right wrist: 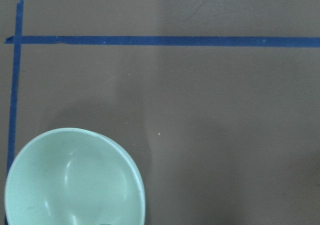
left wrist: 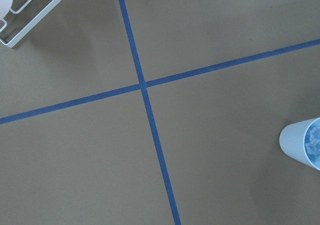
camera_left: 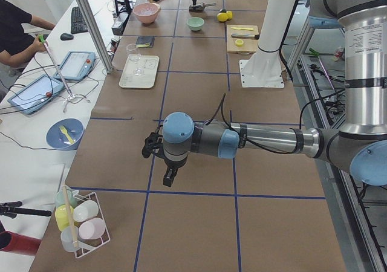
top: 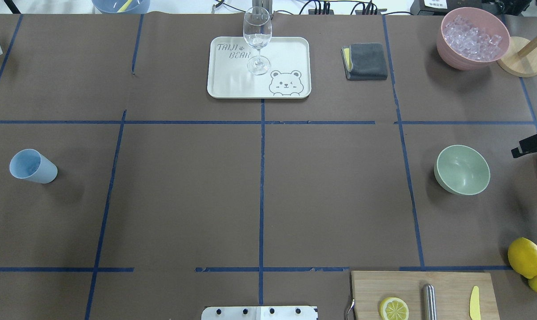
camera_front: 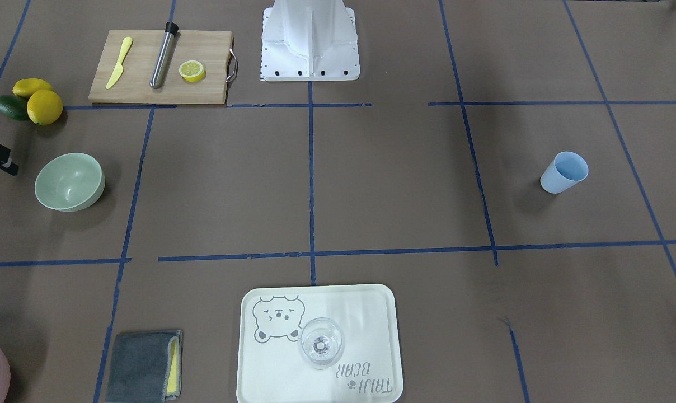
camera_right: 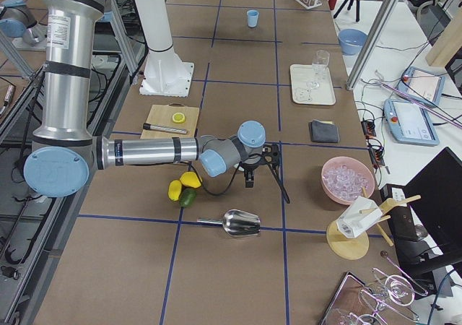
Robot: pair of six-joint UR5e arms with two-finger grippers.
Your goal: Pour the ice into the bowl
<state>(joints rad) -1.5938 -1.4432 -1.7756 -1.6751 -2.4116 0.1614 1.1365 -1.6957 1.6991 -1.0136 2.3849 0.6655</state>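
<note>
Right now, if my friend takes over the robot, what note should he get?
Left gripper: above the table near the light blue cup; I cannot tell if it is open or shut.
Right gripper: up beside the bowl; same, cannot tell.
Ice sits in the cup on the robot's left side; more fills the pink container.
Done: nothing yet. The bowl is empty and nothing holds the cup.
Left: grasp the cup, carry it across, pour the ice into the bowl.
</note>
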